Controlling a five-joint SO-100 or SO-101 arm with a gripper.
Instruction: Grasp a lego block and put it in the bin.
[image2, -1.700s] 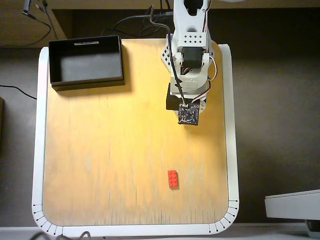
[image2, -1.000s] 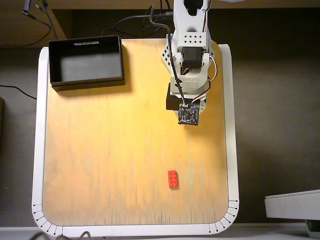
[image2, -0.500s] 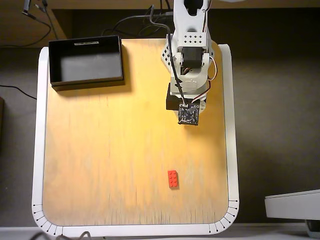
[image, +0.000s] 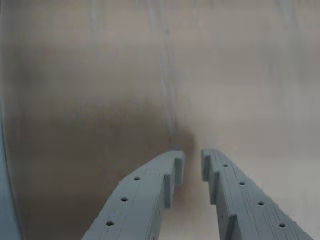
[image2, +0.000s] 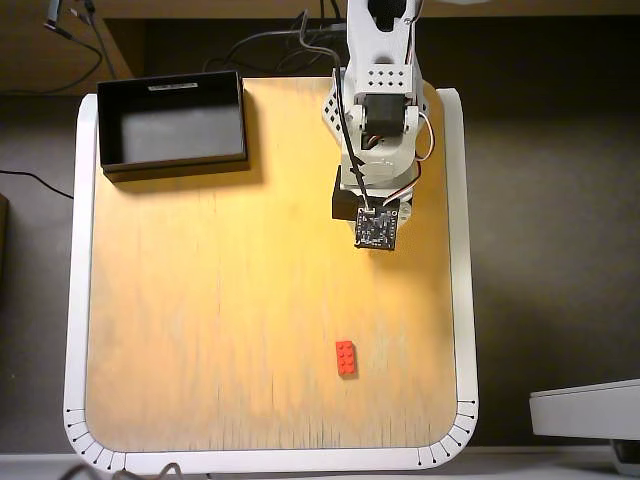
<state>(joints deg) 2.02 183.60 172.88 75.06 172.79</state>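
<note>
The red lego block (image2: 346, 357) lies flat on the wooden table, near the front and right of centre in the overhead view. The black bin (image2: 170, 130) stands empty at the back left corner, its white label strip on the far rim. My arm (image2: 375, 150) is folded at the back right, well behind the block. Its fingers are hidden under the wrist there. In the wrist view my gripper (image: 192, 160) hangs over bare wood with the jaws nearly together and nothing between them. Neither the block nor the bin shows in that view.
The wooden tabletop (image2: 220, 320) has a white rim with rounded front corners. Cables run behind the table at the back. A grey-white object (image2: 585, 408) lies off the table at the lower right.
</note>
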